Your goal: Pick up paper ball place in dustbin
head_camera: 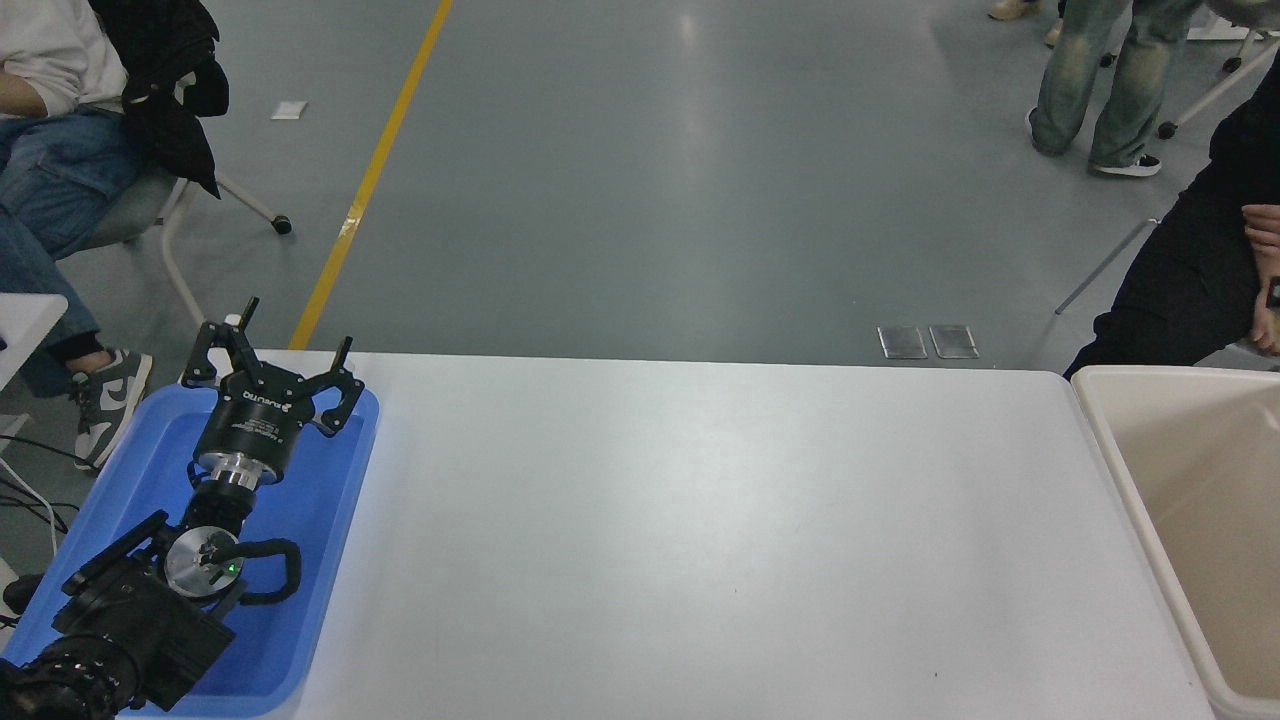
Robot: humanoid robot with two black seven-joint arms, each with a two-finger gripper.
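The beige dustbin [1108,445] stands at the table's right end, cut off by the picture's right edge; what I see of its inside holds nothing. The tan paper ball is out of view. My right arm and gripper are out of view too. My left gripper [268,358] is parked over the blue tray at the lower left, its fingers spread open and empty.
A shallow blue tray [330,560] lies at the table's left end under my left arm. A person in black [1180,290] sits beyond the table's far right corner, near the dustbin. Another person sits on a chair [60,170] at the far left.
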